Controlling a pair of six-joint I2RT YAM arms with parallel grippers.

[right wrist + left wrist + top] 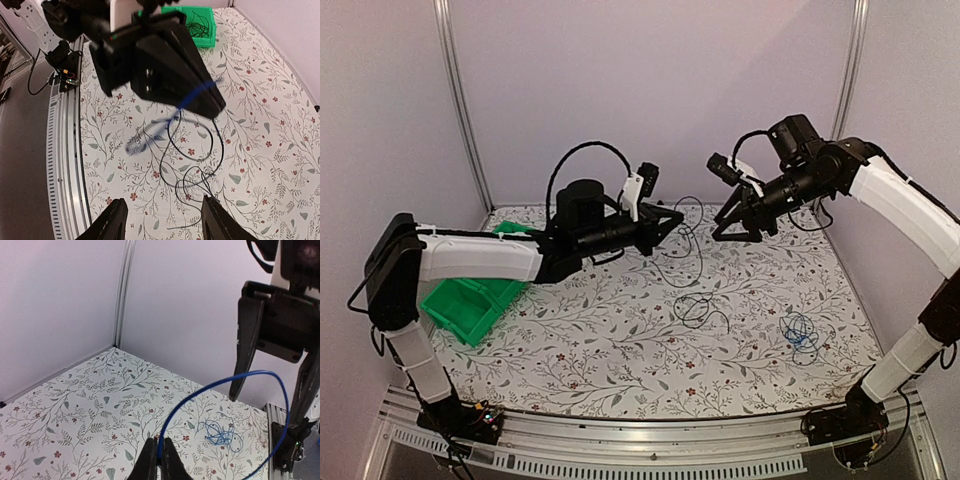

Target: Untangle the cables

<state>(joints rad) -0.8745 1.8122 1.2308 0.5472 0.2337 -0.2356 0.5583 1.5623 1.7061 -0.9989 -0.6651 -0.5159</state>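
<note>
- Step: pulling the blue cable (235, 377) away from the rest. Left gripper (159, 450) has its fingers pinched together on the blue strand and is raised above the table (600, 340) at about 12 o'clock.
- Right gripper (162, 210) faces it from the 1 o'clock side, fingers spread wide with nothing between them.
- From the pinch the blue cable arcs up, then hangs in loose loops, apart from the blue heap (800, 335) lying on the table at 4 o'clock.
- Black cables (692, 310) lie looped near the centre, below both grippers. One thin strand rises toward the left gripper; I can't tell whether it's hooked on the blue.
- Next, my read: the right gripper stays off the blue cable, and the left gripper carries it to the green bin. That needs a steady hold on the blue strand only.
- Risk: the hanging cable could drag or knot tighter, and the black loops sit below its path.
- Green bin (470, 300) at 9 o'clock, well clear.
</note>
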